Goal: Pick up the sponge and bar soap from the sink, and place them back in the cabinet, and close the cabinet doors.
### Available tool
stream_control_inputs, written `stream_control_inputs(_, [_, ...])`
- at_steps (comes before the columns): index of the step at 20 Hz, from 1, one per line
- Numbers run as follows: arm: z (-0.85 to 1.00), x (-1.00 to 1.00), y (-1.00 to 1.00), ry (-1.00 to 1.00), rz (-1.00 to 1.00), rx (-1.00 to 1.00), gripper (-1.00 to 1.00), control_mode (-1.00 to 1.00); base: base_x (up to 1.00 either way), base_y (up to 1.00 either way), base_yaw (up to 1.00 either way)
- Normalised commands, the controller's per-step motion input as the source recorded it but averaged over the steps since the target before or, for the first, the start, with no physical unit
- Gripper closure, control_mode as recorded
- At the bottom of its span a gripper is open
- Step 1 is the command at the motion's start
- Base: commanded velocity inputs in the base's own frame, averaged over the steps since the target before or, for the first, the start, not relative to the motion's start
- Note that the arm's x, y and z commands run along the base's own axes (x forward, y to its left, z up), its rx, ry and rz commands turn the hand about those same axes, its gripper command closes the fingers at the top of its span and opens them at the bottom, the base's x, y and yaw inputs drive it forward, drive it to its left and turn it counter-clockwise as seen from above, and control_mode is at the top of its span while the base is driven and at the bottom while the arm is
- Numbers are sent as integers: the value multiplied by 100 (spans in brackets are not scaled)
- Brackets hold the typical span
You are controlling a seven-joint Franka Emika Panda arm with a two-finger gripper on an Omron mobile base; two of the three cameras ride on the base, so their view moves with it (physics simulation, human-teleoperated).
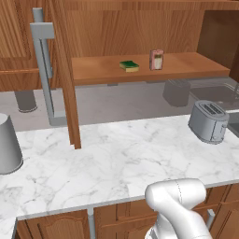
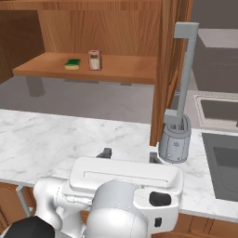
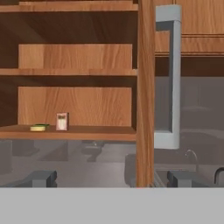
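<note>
The green and yellow sponge (image 1: pixel 129 66) (image 2: pixel 72 63) (image 3: pixel 39 127) lies flat on the lower shelf of the open cabinet (image 1: pixel 186 67). The bar soap (image 1: pixel 156 59) (image 2: pixel 94 60) (image 3: pixel 62 121) stands upright just to its right. Both cabinet doors stand open, edge-on to me, each with its long grey bar handle (image 1: pixel 44 70) (image 2: pixel 186 69) (image 3: pixel 168 78). My gripper (image 2: pixel 130 155) (image 3: pixel 113 178) hovers low over the marble counter, facing the cabinet, open, with nothing between its fingers. The sink (image 1: pixel 219 94) (image 2: pixel 218 109) lies at the right behind the toaster.
A grey toaster (image 1: pixel 209 120) (image 2: pixel 175 139) stands on the marble counter (image 1: pixel 107 163) near the right door's foot. A grey canister (image 1: pixel 7 144) sits at the counter's left end. A slim curved faucet (image 3: pixel 190 155) rises to the right. More shelves (image 3: pixel 74 72) sit higher up.
</note>
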Motion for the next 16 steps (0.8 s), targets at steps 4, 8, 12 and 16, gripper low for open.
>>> stream_control_inputs(4, [-7,3,-17,0,1,0,-100,-100,0,0,0])
stream_control_inputs(8, [-8,9,-16,0,0,0,-100,-100,0,0,0])
stream_control_inputs(12, [-9,14,-11,0,1,0,-100,-100,0,0,0])
stream_control_inputs(16, [-9,18,-8,0,0,0,-100,-100,0,0,0])
